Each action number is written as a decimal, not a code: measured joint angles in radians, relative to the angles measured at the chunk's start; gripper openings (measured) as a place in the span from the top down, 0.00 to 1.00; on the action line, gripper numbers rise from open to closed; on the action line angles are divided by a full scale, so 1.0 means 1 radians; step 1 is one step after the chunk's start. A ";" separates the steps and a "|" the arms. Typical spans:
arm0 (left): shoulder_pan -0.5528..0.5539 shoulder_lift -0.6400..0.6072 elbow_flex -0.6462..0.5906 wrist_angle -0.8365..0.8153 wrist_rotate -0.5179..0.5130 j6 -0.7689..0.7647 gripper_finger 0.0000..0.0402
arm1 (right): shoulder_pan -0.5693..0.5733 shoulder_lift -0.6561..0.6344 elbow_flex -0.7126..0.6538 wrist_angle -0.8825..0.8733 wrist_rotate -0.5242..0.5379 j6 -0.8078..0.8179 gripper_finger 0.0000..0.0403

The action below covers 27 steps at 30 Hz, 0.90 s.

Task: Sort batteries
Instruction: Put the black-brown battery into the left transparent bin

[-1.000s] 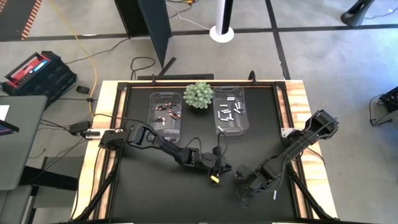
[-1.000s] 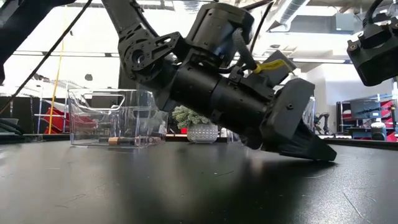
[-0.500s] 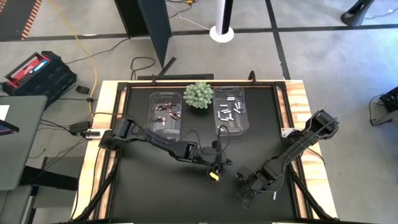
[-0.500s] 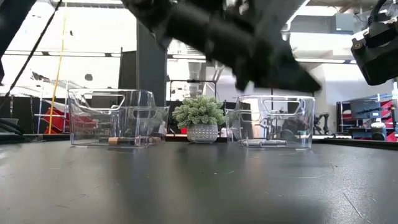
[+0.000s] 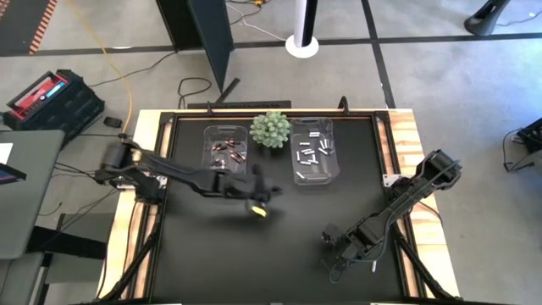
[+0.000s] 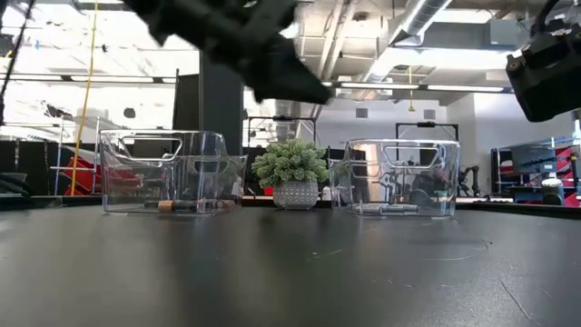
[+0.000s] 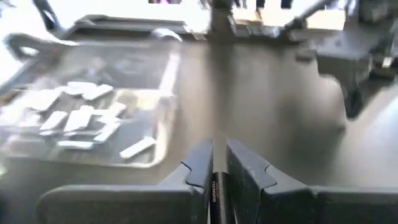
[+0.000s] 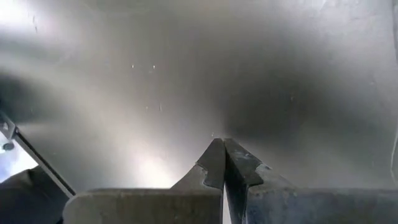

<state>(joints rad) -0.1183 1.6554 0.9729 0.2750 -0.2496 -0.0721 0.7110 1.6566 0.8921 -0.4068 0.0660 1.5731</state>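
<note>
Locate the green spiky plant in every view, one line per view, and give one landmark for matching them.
High view: plant at the table's far edge, between two clear bins.
Low view: plant centre, in a pale pot, between those bins.
Left wrist view: not seen.
Right wrist view: not seen.
Landmark: bin with pale batteries.

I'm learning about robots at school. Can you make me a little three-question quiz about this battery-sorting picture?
1. True or false: the left end effector grips a dark battery.
2. What stands between the two clear bins? A) a cup B) a green plant C) a box
3. Fill in: the pale silver batteries lie in the ___ bin, seen from above.

Key: 1 true. 2 B, the green plant. 3 right: right bin, pale silver batteries.
</note>
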 joint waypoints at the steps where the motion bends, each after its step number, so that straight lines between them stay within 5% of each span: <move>1: 0.015 -0.044 -0.058 0.047 -0.003 -0.010 0.92 | 0.000 0.000 0.000 -0.001 0.006 0.004 0.95; 10: 0.190 -0.340 -0.354 0.100 -0.175 -0.048 0.91 | -0.033 0.000 0.000 -0.004 0.024 0.065 0.95; 16: 0.360 -0.413 -0.376 -0.043 -0.181 -0.034 0.92 | -0.066 0.000 0.000 -0.001 0.025 0.128 0.95; 23: 0.529 -0.412 -0.376 -0.246 -0.148 -0.282 0.91 | -0.106 0.000 0.000 -0.003 0.025 0.193 0.95; 27: 0.566 -0.402 -0.376 -0.263 -0.081 -0.286 0.92 | -0.126 0.000 0.000 -0.004 0.024 0.210 0.95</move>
<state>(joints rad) 0.4477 1.2539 0.5968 0.0119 -0.3308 -0.3577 0.5849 1.6566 0.8921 -0.4107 0.0902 1.7831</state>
